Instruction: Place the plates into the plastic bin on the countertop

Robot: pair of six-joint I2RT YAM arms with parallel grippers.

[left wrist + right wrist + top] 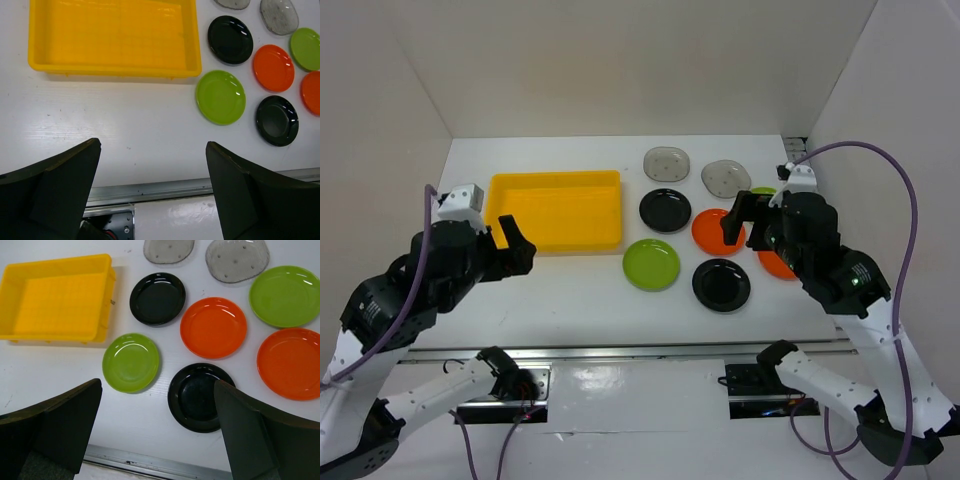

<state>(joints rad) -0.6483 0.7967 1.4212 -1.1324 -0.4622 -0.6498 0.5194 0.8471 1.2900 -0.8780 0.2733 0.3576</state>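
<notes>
Right gripper (157,385) cam gets all eight plates (213,327) ahead of its wide-open jaws. Overhead, that arm hides most of one green plate (285,295). Left gripper (152,147), also gaping, has the yellow bin (115,67) straight ahead on the countertop (125,125).

Bright, even light; glossy plates (157,299) show glare.

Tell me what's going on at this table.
A robot is set to move eight small plates into the yellow plastic bin, but nothing has been picked up yet. The bin is empty, and all the plates lie on the white countertop to its right. The left gripper hovers open near the bin, the right gripper open above the plates; neither holds anything.
</notes>
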